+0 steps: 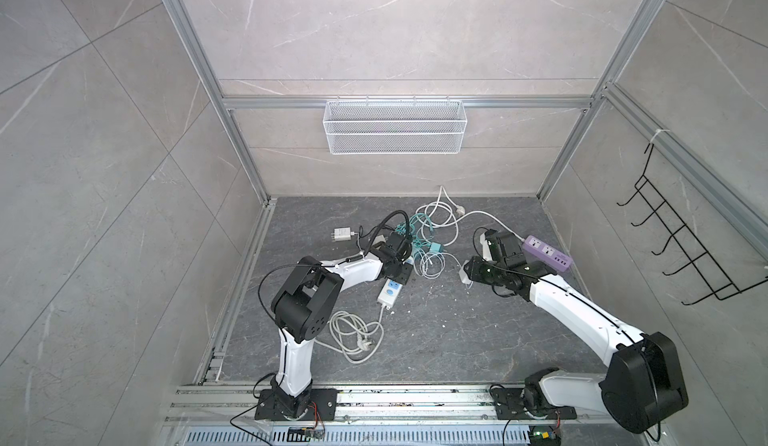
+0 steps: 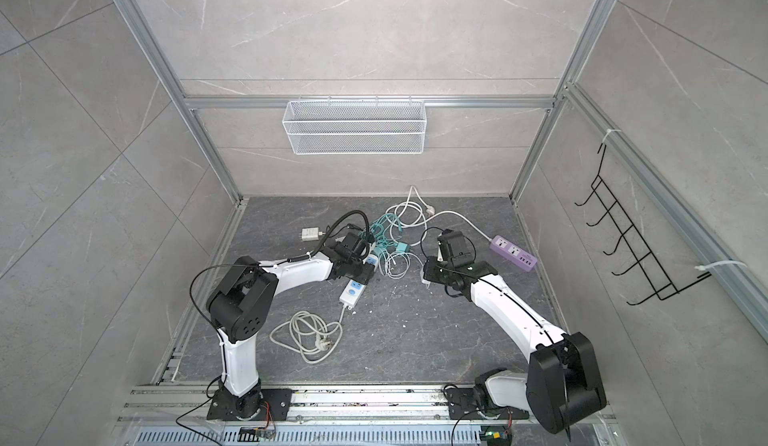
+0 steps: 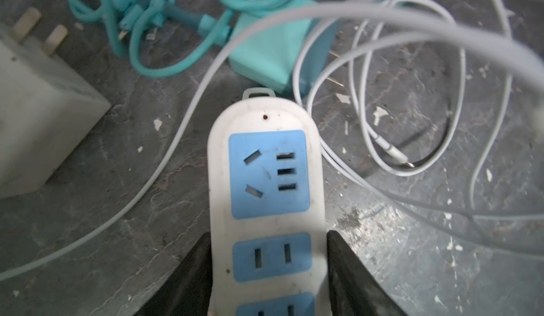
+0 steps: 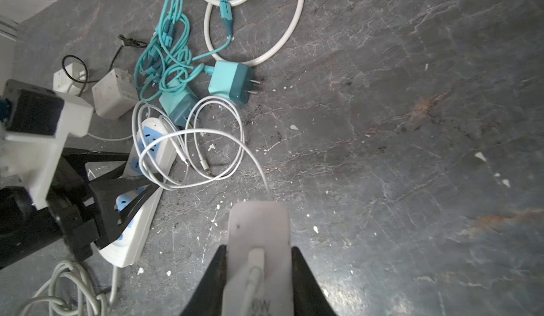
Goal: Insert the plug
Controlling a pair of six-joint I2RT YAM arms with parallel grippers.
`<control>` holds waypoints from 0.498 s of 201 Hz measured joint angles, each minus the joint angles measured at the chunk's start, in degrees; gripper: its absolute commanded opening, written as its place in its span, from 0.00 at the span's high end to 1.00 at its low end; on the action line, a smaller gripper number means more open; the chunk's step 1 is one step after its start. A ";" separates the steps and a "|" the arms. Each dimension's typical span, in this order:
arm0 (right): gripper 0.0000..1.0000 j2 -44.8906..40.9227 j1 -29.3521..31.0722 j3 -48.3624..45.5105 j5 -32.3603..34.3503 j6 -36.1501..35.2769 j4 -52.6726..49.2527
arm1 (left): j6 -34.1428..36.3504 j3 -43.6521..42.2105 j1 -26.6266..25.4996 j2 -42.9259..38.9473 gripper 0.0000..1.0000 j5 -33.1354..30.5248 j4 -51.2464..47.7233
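Right wrist view has the white rectangular plastic charger plug (image 4: 258,223) pinched between the black fingers of the right gripper (image 4: 258,248), which is clamped on its two narrow sides. That grip turns the cable end toward the camera and probably leaves the prongs free on the far side for insertion, though they are hidden here. The shell is smooth, round-cornered and slightly scuffed, with grey lettering partly visible. A thin white cable (image 4: 191,132) runs from a connector on its face into loose loops.

In a top view the plug appears raised off the dark stone tabletop (image 1: 457,340), apart from and to the right of the white round-ended power strip with blue socket faces (image 1: 390,291). The left gripper (image 3: 268,235) straddles that strip with its fingers (image 3: 197,270) against both long sides, likely to steady it so it cannot slide when the plug is pushed in. One cable loop lies over the strip's end. Teal chargers and cords (image 4: 232,83) lie just beyond.
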 measured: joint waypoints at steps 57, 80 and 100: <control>0.86 0.39 -0.02 0.46 -0.28 -6.14 -2.19 | 16.55 -10.62 -0.22 -6.34 0.39 10.14 1.36; 0.86 1.62 -0.02 1.68 -3.63 -8.92 -2.40 | 19.21 -10.58 -0.24 -6.34 0.39 13.62 -0.09; 0.85 2.16 -0.02 2.19 -8.11 -11.34 -2.38 | 20.41 -10.34 -0.33 -6.32 0.40 16.50 -1.62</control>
